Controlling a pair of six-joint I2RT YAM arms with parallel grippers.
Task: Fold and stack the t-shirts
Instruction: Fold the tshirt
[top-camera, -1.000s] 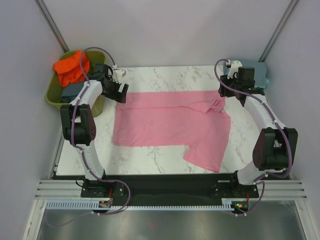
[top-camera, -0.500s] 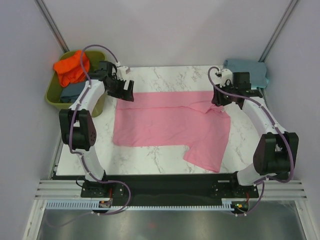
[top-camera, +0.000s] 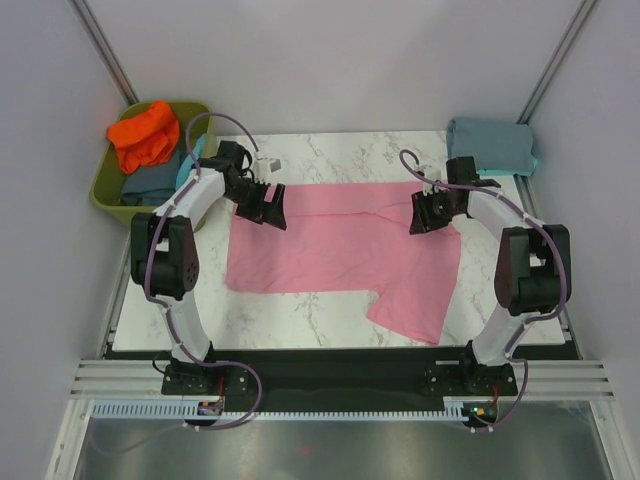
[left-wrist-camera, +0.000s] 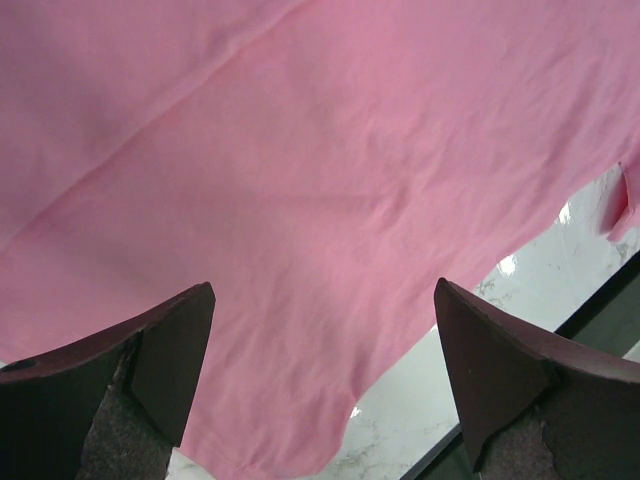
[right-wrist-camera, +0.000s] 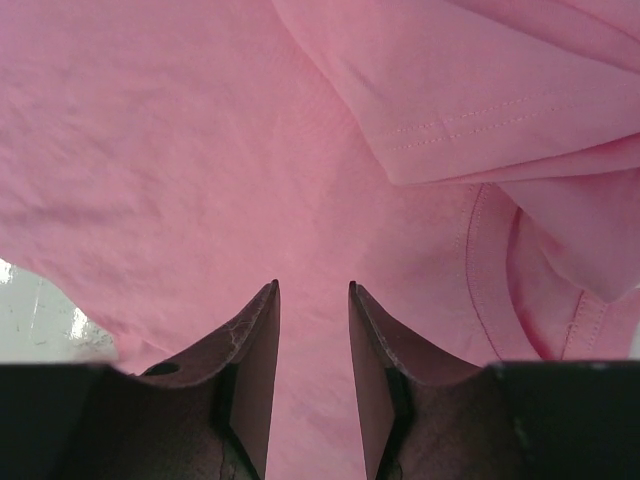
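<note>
marble tabletop (top-camera: 330, 305) runs from the arm bases to the far wall, and the pink t-shirt (top-camera: 340, 250) lies spread on it. nearest the bases, one lobe of the shirt juts toward the near edge on the right. the rest lies flat across the middle, with a sleeve (right-wrist-camera: 480, 110) folded over and rumpled near the far right corner.

over the last second both arms have swung in from the far corners of the table, and they now stand over the shirt's far edge, one toward each end. that looks like the set-up for a paired grab along that edge to begin another fold; the far side already appears folded over.

the left gripper (left-wrist-camera: 322, 288) hovers above smooth pink cloth, its fingers (left-wrist-camera: 170, 350) spread wide with nothing between them. the right gripper (right-wrist-camera: 312, 288) has drawn its fingers (right-wrist-camera: 255, 340) in to a slim gap just beside the rumpled sleeve. cloth shows through the gap, unpinched, and whether the tips touch it cannot be told.

farther back, an olive tub (top-camera: 103, 190) at the far left corner holds an orange t-shirt (top-camera: 143, 135) and a slate-blue t-shirt (top-camera: 150, 183). a folded grey-blue t-shirt (top-camera: 490, 145) rests at the far right corner.
</note>
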